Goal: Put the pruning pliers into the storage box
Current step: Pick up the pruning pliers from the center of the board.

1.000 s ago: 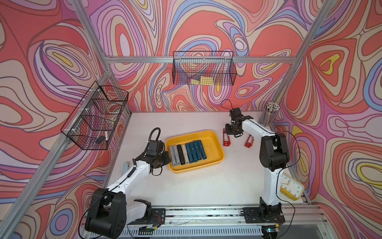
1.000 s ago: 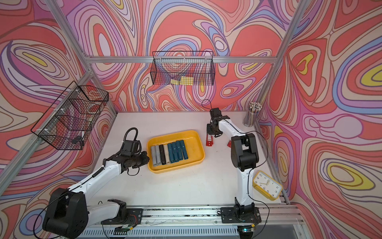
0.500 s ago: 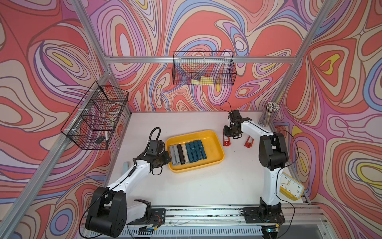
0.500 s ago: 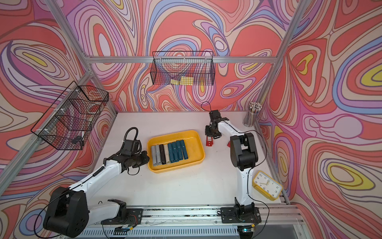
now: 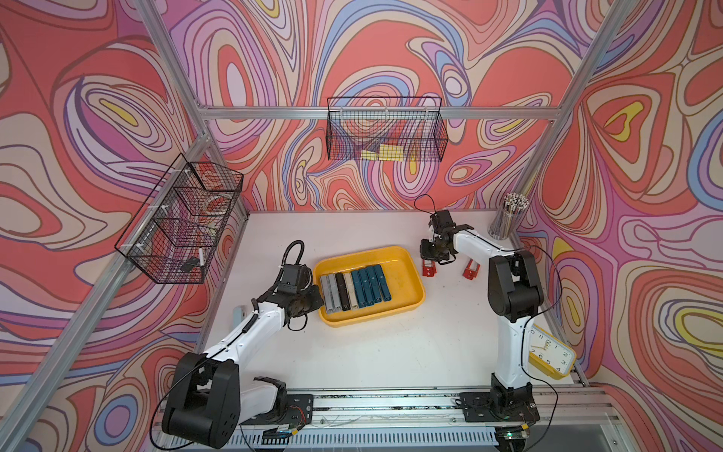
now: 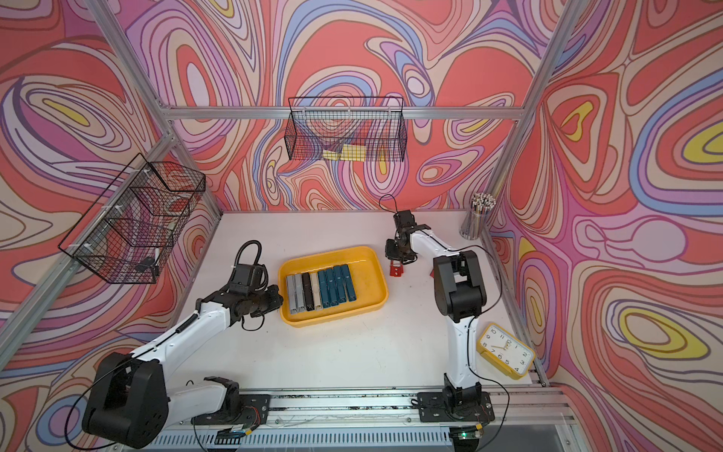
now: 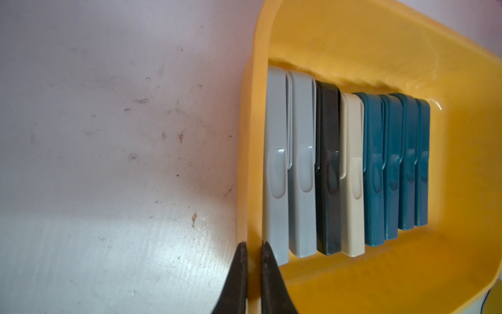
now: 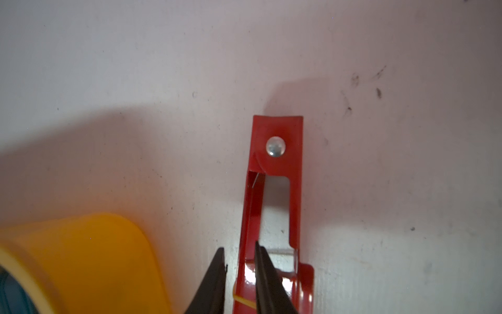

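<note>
Red pliers [image 5: 428,270] lie under my right gripper [image 5: 433,259] in a top view. It has dropped onto them this last second, so the pick is starting. Another red pair [image 5: 470,270] waits beside its arm. Eight long things [image 5: 354,291] lie in the box [image 5: 403,278], left gripper [image 5: 317,301] at its edge.

Left wrist: jaws clenched on the box rim [image 7: 245,163].

Right wrist: jaws straddle one red handle [image 8: 294,174], a sliver still showing, so I cannot tell if it bites. Handle ends are cut off.
</note>
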Controlling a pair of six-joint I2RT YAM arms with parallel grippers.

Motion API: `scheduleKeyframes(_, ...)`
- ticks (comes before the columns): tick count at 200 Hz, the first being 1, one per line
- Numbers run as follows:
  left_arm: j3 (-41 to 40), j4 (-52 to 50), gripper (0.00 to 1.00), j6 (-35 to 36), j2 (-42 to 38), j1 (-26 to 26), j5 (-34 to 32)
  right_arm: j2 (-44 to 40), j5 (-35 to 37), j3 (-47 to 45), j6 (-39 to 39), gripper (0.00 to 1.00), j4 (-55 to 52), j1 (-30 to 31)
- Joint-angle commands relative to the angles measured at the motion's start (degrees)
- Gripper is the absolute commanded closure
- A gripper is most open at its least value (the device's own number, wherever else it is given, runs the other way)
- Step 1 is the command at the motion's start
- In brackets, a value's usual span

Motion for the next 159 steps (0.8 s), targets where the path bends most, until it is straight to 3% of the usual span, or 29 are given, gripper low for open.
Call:
scheduleKeyframes(1,0.11,-1.37,0.97,0.04,0.94,-0.08,-1.39,1.85,0.34,1.65,0.55,0.77,0.53,0.56)
scheduleKeyframes(159,-0.33,-1.7,0.98,0.09,0.22,-0.08,-1.52,4.92,2.55,3.71,-0.19,0.86,-0.62,0.53)
